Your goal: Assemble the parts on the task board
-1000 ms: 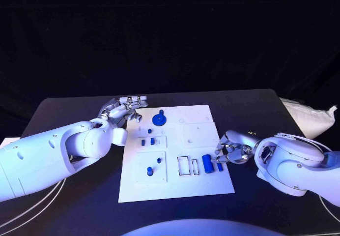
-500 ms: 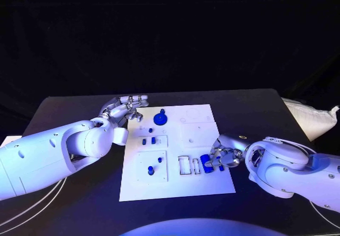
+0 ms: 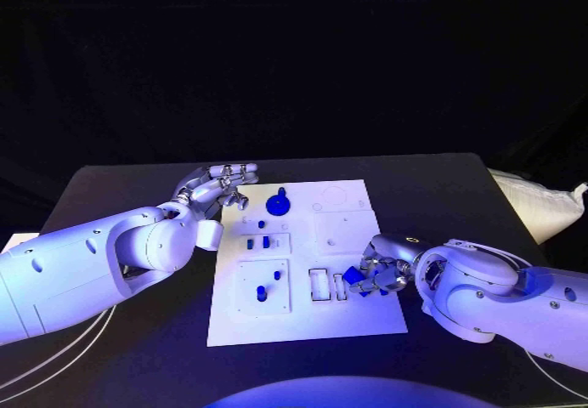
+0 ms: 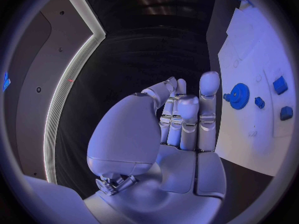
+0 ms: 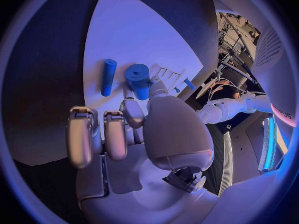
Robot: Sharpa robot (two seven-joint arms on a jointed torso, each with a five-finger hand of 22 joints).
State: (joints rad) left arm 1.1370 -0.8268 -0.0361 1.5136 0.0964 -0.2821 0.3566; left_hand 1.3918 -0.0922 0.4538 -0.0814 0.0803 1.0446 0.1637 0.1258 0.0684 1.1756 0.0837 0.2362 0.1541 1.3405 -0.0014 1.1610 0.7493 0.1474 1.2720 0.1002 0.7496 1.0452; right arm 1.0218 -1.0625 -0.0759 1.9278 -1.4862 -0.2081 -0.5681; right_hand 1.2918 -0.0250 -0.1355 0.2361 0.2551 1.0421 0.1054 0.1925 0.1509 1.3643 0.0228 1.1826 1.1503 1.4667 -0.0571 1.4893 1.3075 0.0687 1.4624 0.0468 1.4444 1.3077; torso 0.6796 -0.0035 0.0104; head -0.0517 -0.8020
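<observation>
The black surface (image 3: 135, 357) carries the white board (image 3: 349, 316), with open room on all sides of the board. No writing can be read. The left robot hand (image 3: 215, 189) hovers at the board's far left corner, fingers apart, holding nothing. The right robot hand (image 3: 381, 274) at the board's right edge grips a thick blue cylinder (image 5: 137, 79); a thin blue rod (image 5: 108, 76) lies just beside it. A blue gear (image 3: 277, 205) sits near the board's far edge.

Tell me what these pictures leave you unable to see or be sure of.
- Right hand, head view: its fingers cover the thick blue cylinder, so the grip is hidden. In the right wrist view fingers touch it, but a firm hold cannot be told.
- Small blue pieces on the task board, head view: too small to tell their shapes.
- Left hand, head view: its palm side is turned away.
</observation>
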